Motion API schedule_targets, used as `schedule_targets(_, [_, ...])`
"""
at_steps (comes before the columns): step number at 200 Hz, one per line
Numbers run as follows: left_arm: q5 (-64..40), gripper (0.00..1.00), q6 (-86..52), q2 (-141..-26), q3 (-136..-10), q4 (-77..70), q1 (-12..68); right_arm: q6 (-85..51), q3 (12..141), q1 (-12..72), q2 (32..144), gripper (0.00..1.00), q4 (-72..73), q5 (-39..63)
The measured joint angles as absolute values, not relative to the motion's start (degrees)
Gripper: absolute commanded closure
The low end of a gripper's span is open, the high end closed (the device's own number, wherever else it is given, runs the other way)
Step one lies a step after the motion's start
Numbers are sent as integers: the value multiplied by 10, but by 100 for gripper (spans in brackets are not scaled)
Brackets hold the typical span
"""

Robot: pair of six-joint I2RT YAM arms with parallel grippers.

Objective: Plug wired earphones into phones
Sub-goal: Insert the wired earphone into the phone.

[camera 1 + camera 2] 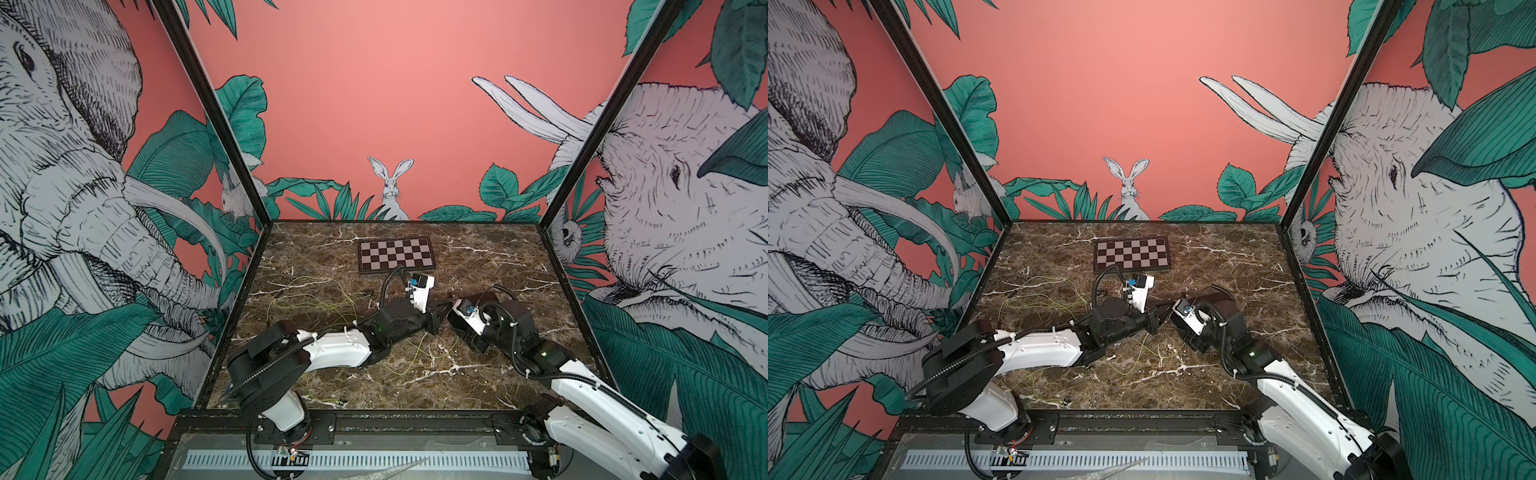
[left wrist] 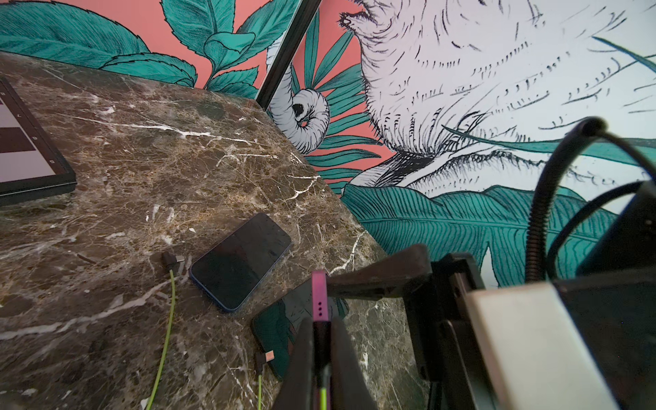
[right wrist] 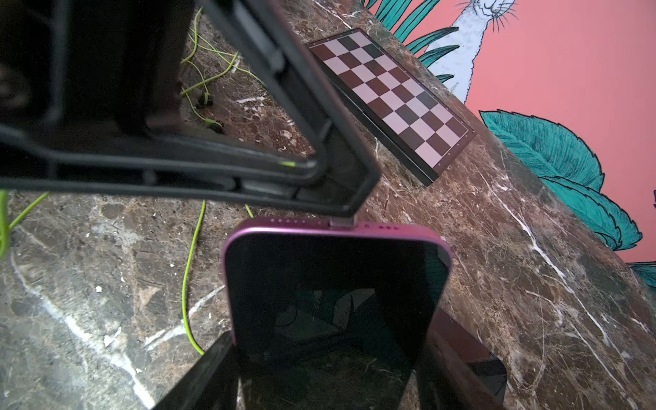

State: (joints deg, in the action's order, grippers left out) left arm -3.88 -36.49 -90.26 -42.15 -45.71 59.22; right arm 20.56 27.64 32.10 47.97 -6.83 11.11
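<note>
Plug meets port: pink phone braced, connector pinched.

Over the marble desk (image 1: 478,266), the right jaws grasp the pink phone (image 3: 333,291) by its long edges. It is rigid, glossy and probably slippery, so that side hold suits it. Two more phones (image 2: 241,261) lie flat nearby. The left jaws are clenched on a small dark plug (image 2: 321,337), its metal tip at the phone's end port, depth unclear. The earphones' yellow-green cord (image 2: 323,397) looks limp and light, so grip the stiff plug body, never the cord.
</note>
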Motion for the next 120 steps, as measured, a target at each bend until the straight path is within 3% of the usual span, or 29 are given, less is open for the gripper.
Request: schedule_targets(120, [-36,100,-366,-910,-422,-467,592,181,272,323,481,39,-54,109])
